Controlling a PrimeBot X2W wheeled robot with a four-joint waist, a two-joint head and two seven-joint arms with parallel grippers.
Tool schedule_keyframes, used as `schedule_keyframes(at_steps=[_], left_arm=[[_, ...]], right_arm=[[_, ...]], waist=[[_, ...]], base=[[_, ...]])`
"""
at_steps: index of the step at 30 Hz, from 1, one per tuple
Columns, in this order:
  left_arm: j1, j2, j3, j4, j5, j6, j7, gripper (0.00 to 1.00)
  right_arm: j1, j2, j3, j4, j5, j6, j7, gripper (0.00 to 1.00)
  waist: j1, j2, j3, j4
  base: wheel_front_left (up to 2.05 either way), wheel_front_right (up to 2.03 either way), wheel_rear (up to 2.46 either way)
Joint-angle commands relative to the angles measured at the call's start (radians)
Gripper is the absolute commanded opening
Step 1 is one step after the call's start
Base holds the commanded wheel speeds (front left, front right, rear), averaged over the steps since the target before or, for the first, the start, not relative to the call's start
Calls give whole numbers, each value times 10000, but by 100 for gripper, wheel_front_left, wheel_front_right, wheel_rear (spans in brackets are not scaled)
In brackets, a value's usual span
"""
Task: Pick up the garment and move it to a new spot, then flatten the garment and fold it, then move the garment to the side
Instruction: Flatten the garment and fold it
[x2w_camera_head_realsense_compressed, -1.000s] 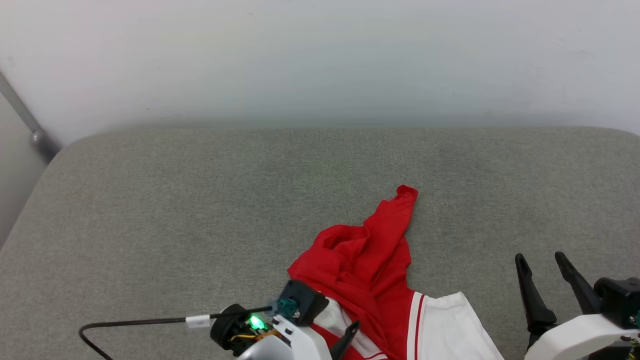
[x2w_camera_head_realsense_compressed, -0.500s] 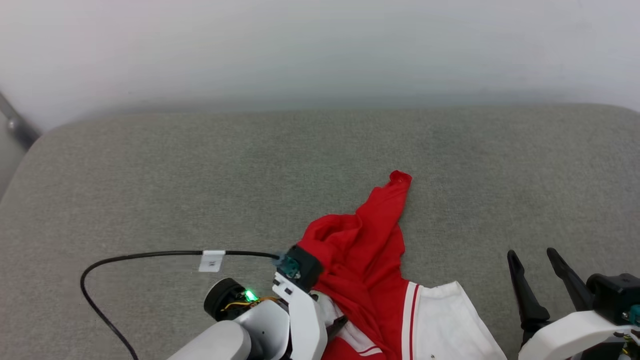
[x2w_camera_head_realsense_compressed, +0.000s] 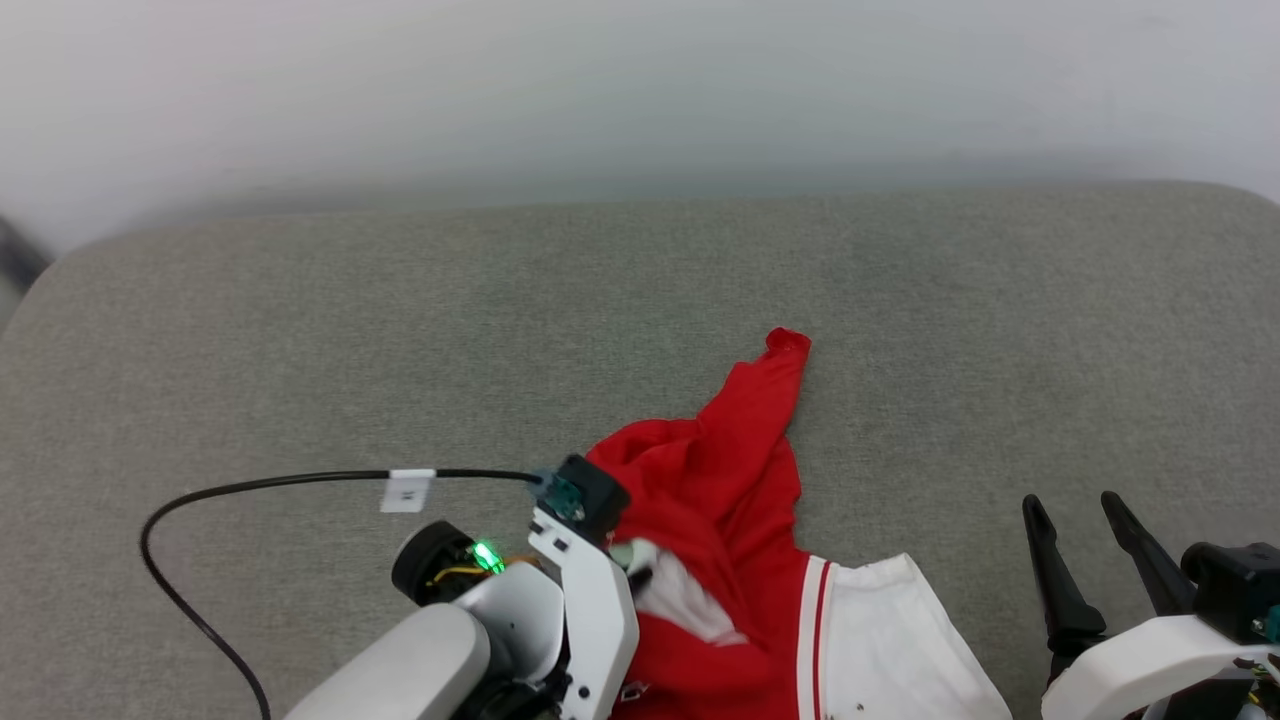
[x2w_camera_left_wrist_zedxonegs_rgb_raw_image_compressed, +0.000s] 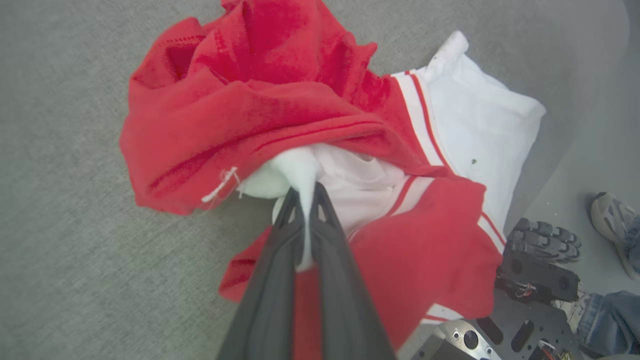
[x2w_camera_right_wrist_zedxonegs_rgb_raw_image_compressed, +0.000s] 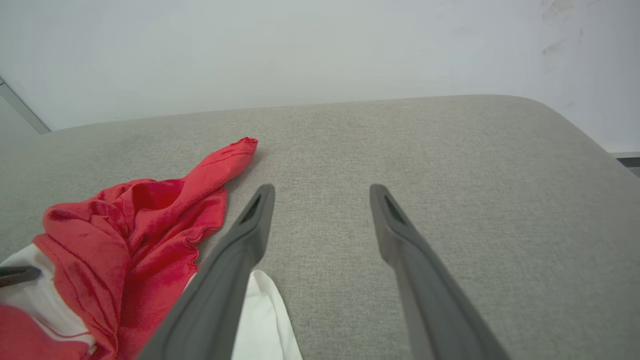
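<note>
Red garment (x2w_camera_head_realsense_compressed: 735, 470) (bunched) runs near-to-far, its narrow tip pointing away.

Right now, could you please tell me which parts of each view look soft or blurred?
Head view: the wall and the far edge of the cushion are soft, the red jersey crisp. Left wrist view: the left gripper blurs toward the bottom edge. Right wrist view: even light, the right gripper soft near the lens.
</note>
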Motion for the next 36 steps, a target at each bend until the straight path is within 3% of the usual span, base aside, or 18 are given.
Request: schedule_keyframes(at_steps=[1,6,15,18,22,23,24,29,36], left_arm=[[-136,50,177,-131,93,109,-286,0],[177,421,905,-650,160,776,-1089,0],[2578,1365,2901,-1185,-748,2874,-2225,0],[3573,1353,3296,-931,-1154,3202,-2643,0],[4364,917,3442,-462,-1620,3164,-3097,0],[4476,839,3476,-320,-1682,3197,-3208,42],[4558,749,3480,-218,-1753,3167,-3297,98],[4504,565,3603,-165,-1503,3149,-4060,100],[4031,868,3884,-661,-901,3231,-4991,100]], right_arm=[[-63,15,-20,35,68,-7,-42,100],[110,13,-78,72,79,-7,21,100],[156,15,-142,-56,33,-7,95,100],[116,12,-142,-89,-2,-7,94,100],[67,13,-151,-106,-15,-7,68,100],[62,15,-115,-93,-27,-7,83,100],[74,13,-104,-103,-21,-7,95,100],[160,13,-89,-229,-83,-7,115,100],[285,13,-65,-462,-45,-7,174,100]], waist=[[-1,0,-118,131],[-1,0,-400,522],[-1,0,-451,1026],[-1,0,-392,1066],[-1,0,-402,1087],[-1,0,-449,1063],[-1,0,-501,1054],[-1,0,-726,1029],[-1,0,-1016,951]], base=[[0,0,0],[0,0,0],[0,0,0],[0,0,0],[0,0,0],[0,0,0],[0,0,0],[0,0,0],[0,0,0]])
